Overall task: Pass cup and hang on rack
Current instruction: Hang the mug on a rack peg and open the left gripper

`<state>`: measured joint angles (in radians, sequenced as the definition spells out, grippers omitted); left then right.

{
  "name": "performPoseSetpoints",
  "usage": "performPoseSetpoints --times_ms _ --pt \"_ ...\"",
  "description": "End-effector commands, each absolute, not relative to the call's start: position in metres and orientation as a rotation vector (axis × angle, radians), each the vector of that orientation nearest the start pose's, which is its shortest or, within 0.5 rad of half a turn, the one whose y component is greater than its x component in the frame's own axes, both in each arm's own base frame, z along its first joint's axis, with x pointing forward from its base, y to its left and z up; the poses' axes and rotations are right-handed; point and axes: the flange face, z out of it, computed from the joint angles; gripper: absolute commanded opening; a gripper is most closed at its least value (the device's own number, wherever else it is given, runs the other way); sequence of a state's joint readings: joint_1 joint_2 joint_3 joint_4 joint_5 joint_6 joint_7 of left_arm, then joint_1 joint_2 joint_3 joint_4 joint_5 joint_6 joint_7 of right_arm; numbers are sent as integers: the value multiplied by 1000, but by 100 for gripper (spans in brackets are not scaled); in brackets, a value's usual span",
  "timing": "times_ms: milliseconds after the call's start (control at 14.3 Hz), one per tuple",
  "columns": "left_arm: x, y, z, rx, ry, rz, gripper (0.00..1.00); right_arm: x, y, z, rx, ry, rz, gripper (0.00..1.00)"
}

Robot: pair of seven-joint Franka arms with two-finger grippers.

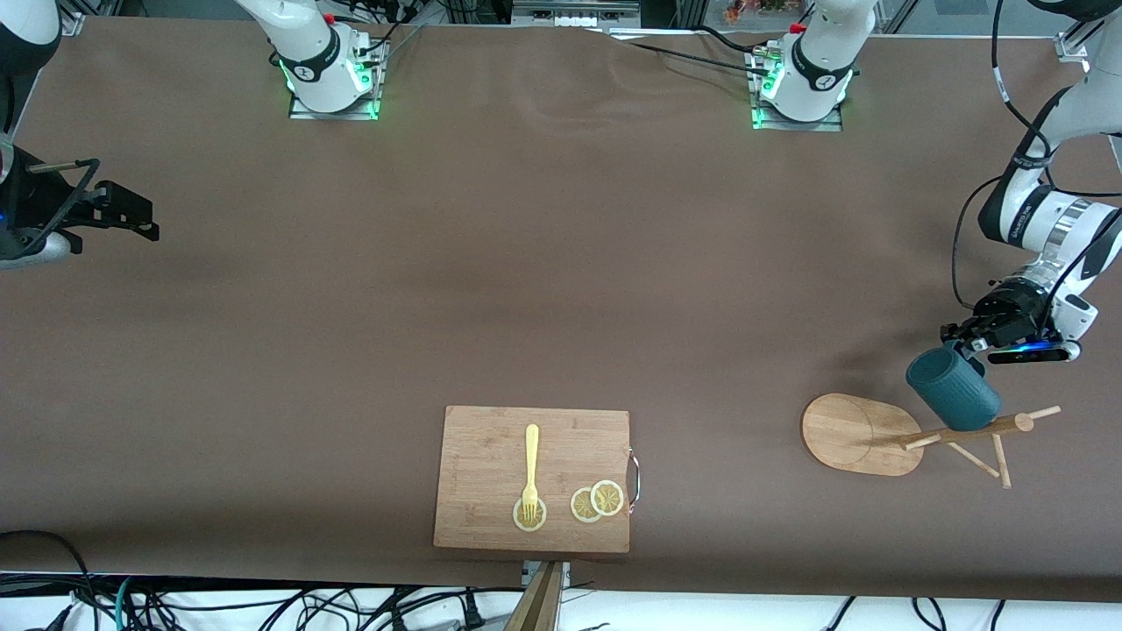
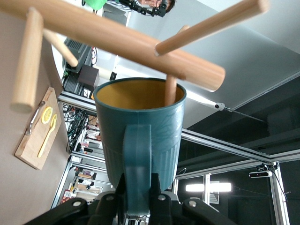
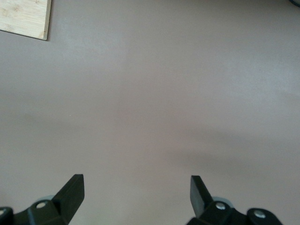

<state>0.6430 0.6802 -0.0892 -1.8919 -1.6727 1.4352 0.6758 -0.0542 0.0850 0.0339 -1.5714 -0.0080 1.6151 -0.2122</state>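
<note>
Teal cup (image 2: 140, 136) pinched by its handle in the left gripper (image 2: 138, 197), right at the rack (image 1: 863, 434) pegs. Next I'd guess seating the cup's mouth over the peg; right gripper (image 3: 136, 194) waits, spread open

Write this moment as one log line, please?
left gripper: holds cup by handle at rack pegs | right gripper: open, waiting over table

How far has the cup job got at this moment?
The pass looks done: the left pincer grips the cup by its handle, and the right pincer waits open over bare table. In hand: a peg of the rack pokes into the cup's mouth. Left: seat it and let go.
</note>
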Motion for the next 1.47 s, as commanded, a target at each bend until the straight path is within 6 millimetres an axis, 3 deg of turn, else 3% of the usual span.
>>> performPoseSetpoints --times_ms 0,140,280,350,629,909,1259,1399 --pt "570 222 204 1191 601 245 6 583 -15 583 -3123 -296 50 100" --pt "571 223 206 1187 602 252 25 583 -14 583 -3123 -296 48 100" --pt "572 223 207 1178 604 259 63 583 -15 583 -3123 -296 50 100" --pt "572 223 206 1175 602 260 100 583 -14 583 -3123 -298 50 100" --pt "569 218 213 1204 549 226 100 583 -14 583 -3123 -296 50 100" --pt "547 223 212 1383 478 106 100 583 -14 583 -3123 -298 50 100" --pt "529 223 239 1579 291 -78 100 583 -14 583 -3123 -298 50 100" --pt "531 233 260 1729 187 -156 100 583 -13 583 -3121 -300 52 100"
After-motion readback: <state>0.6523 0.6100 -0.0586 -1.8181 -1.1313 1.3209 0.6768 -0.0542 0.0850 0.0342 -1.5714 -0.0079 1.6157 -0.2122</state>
